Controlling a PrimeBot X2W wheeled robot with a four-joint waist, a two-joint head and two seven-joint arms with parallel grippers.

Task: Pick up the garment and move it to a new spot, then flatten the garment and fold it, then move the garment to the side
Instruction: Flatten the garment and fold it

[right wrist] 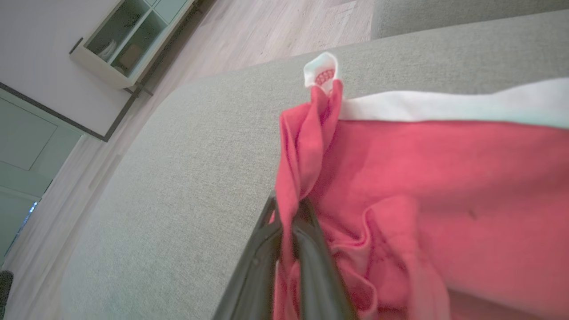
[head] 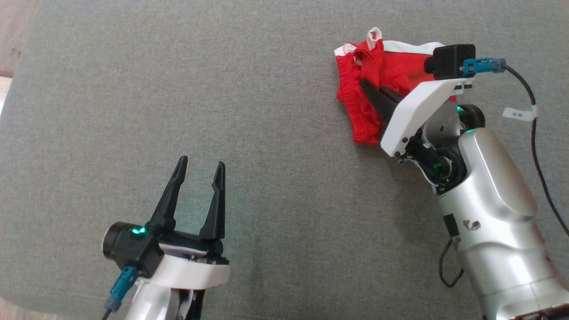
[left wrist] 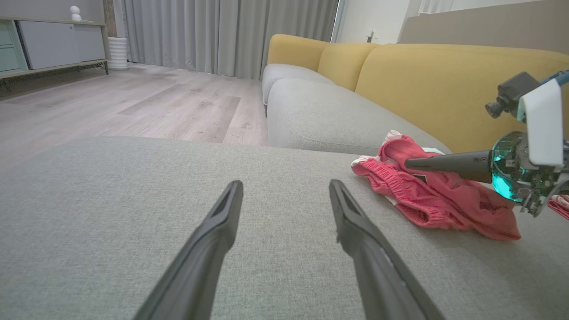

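Observation:
The garment (head: 362, 104) is a crumpled piece of red cloth with white trim, lying on the grey cushion (head: 266, 186) at the far right. My right gripper (head: 365, 85) is shut on a fold of it; in the right wrist view a ridge of the red garment (right wrist: 302, 146) rises from between the closed fingertips of my right gripper (right wrist: 286, 209). From the left wrist camera the garment (left wrist: 426, 200) lies to the right with the right gripper (left wrist: 411, 163) pinching it. My left gripper (head: 200, 165) stands open and empty at the lower left, well away from the cloth, fingers spread over bare cushion (left wrist: 284, 186).
A yellow-backed sofa (left wrist: 444, 80) with grey seats stands just behind the cushion. Wooden floor (left wrist: 133, 102) and a low cabinet (left wrist: 53, 44) lie beyond the cushion's left edge. A black cable (head: 533, 133) trails from the right wrist camera. Wide bare grey cushion lies between the two arms.

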